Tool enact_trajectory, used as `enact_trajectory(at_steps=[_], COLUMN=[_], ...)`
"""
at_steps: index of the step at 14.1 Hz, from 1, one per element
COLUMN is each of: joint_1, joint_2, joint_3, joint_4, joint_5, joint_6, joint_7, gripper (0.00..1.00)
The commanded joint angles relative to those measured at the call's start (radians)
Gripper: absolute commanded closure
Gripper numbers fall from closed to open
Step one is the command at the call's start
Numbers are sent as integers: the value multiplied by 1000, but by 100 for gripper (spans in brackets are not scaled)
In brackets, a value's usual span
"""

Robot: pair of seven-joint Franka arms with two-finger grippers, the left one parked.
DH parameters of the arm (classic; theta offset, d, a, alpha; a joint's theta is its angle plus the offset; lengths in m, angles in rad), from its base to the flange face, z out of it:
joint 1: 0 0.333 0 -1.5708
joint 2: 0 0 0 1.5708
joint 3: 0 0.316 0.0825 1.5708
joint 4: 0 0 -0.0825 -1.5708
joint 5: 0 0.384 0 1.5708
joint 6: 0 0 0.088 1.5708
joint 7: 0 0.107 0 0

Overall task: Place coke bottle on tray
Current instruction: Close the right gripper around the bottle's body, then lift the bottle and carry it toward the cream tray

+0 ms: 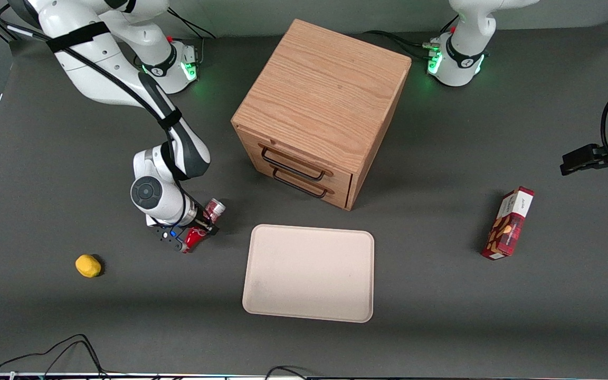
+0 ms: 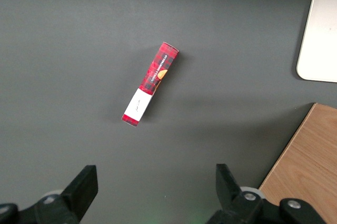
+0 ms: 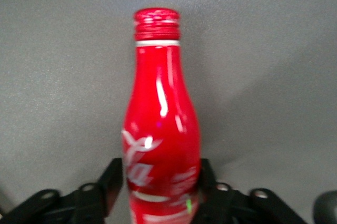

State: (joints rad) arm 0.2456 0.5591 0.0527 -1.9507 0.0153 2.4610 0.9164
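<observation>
Beside the beige tray [image 1: 309, 274], toward the working arm's end of the desk [image 1: 45, 327], the gripper [image 1: 197, 228] is clamping the coke bottle [image 1: 206, 221] at its lower body, fingers [image 3: 113, 184] pressing both sides. The bottle is lying tilted, off the tray. A lemon [image 1: 88, 265] and a snack box [image 1: 508, 223] are lying well apart; a wooden drawer cabinet [image 1: 320, 111] is standing farther from the front camera than the tray.
</observation>
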Motion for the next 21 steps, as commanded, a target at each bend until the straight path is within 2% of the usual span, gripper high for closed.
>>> enact_trajectory(at_steps=[1,7,9,14,21], joint_1=[6,4,-3,-11,-34], joint_2=[-2,-22,-70,-241,-249], joint_3=[-1,-1,1,-1,-2], joint_4=[-4,-14,-11,68,546], joint_5=[-32,-44,-44,-43,-14], joint_6=[15,6,-40,-305,-860], joint_7=[41,41,47,22,-51], gripper=[100,100,100,100,100])
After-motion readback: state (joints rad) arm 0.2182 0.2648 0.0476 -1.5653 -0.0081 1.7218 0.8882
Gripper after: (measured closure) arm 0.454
